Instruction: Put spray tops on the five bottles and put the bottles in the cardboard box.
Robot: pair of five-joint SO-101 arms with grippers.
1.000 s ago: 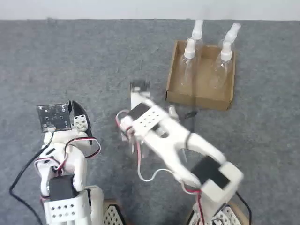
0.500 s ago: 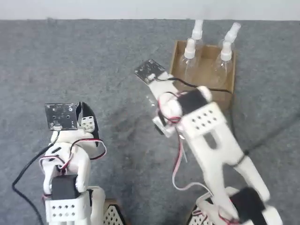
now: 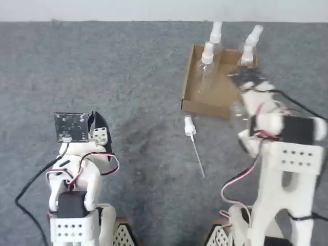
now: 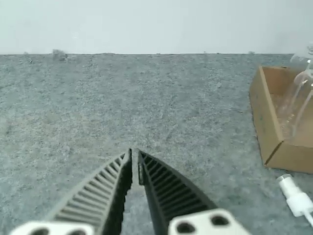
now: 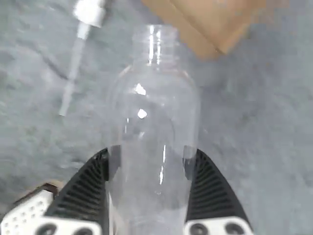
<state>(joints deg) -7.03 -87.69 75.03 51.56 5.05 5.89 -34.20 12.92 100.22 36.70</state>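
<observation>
Right tool [image 5: 150,156] clamping uncapped bottle [image 5: 154,112] mid-body, near box [image 3: 205,107] front corner. Bottle looking light, thin-walled, slick, likely flexing under squeeze; gripping low, leaving neck free. Spray top [image 3: 189,126] lying on surface [image 3: 102,66] beside box. Left tool [image 4: 134,156] closed, empty.

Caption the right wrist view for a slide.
Right end effector grips an uncapped clear bottle, with a loose spray top and cardboard box nearby.

Four capped bottles [image 3: 206,72] stood in the cardboard box [image 3: 205,108]; a spray top [image 3: 190,126] lay beside it; the right gripper [image 5: 152,161] clasped an uncapped bottle [image 5: 154,107].
</observation>
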